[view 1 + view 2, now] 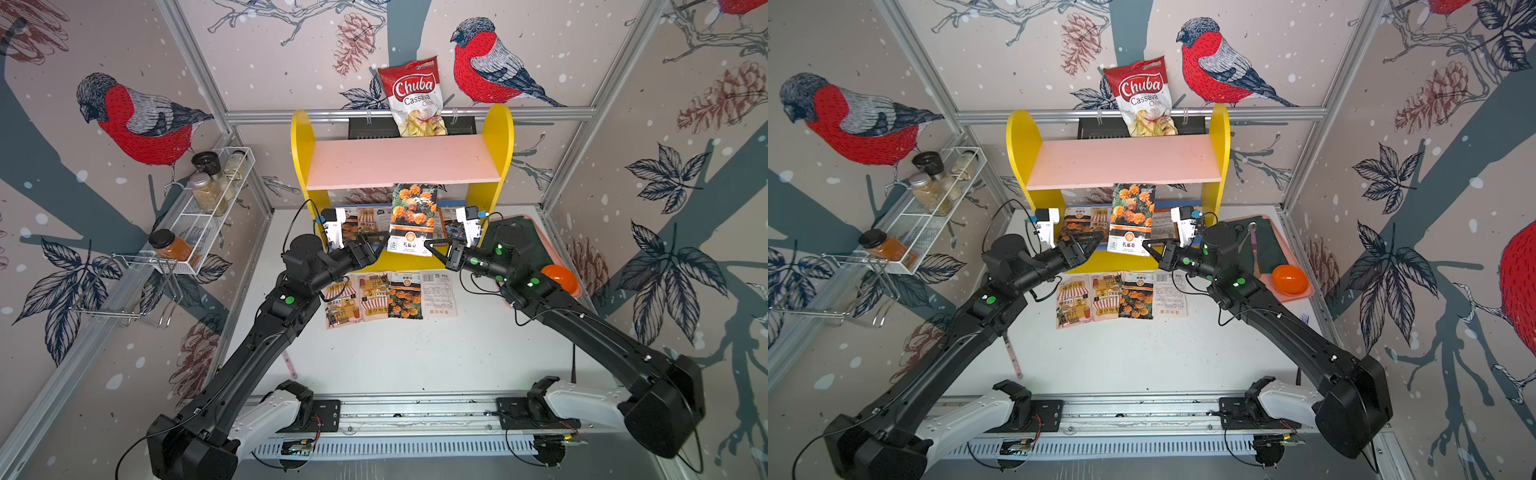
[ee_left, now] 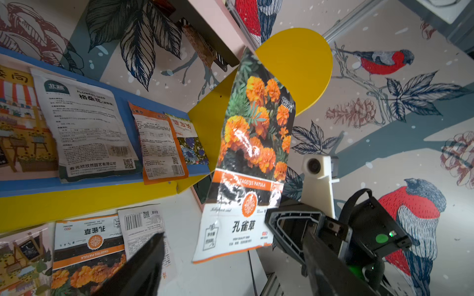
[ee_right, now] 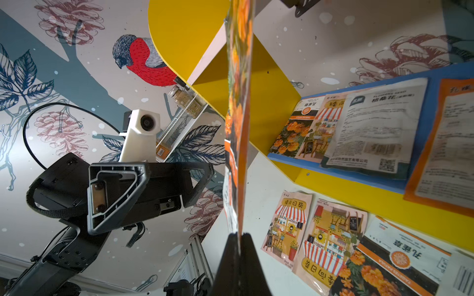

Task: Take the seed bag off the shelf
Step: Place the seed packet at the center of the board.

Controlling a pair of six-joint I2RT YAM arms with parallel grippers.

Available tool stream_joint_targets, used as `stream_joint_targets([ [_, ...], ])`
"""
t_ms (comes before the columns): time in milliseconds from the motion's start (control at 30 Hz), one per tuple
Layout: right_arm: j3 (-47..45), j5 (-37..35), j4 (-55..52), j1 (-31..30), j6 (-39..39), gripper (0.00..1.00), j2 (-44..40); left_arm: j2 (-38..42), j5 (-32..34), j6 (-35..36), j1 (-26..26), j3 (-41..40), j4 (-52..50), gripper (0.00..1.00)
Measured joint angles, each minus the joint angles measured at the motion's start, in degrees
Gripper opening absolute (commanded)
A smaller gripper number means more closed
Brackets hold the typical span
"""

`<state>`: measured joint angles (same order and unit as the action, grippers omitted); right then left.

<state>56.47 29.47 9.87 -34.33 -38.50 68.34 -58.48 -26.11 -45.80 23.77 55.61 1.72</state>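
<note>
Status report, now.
Right gripper shut on seed bag, upright in air before shelf. Left gripper open beside it. Four packets on table below.

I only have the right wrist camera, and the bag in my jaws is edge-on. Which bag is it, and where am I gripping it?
Observer: It's the marigold seed bag. The right gripper pinches its lower corner, on the white label part.
Operator: Is it off the lower board?
Observer: Yes. In the left wrist view it hangs upright in front of the shelf, apart from the blue board, with its lower end over the table.
Operator: What's on my right side if I swing out?
Observer: A pink tray with an orange bowl in it sits on the table beside your right arm.
</note>
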Motion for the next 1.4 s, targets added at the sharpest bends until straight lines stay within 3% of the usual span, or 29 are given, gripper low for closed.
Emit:
stream_joint_targets([
  [267,-0.37,4.07,-13.11,8.35,5.77,0.00,-4.20,-1.77,-8.31,16.15,0.00,4.48,-12.74,0.97],
  [500,-5.22,6.12,-24.85,16.44,11.87,0.00,-8.20,-0.33,-9.77,25.11,0.00,4.33,-19.15,0.97],
  [900,-14.23,2.73,-34.97,21.59,16.35,0.00,-11.91,2.71,-7.87,28.00,0.02,2.01,-21.35,0.97],
  [1400,-14.73,-3.56,-38.49,23.98,18.86,0.00,-1.60,5.53,-6.82,28.68,0.02,-1.84,-21.90,0.97],
])
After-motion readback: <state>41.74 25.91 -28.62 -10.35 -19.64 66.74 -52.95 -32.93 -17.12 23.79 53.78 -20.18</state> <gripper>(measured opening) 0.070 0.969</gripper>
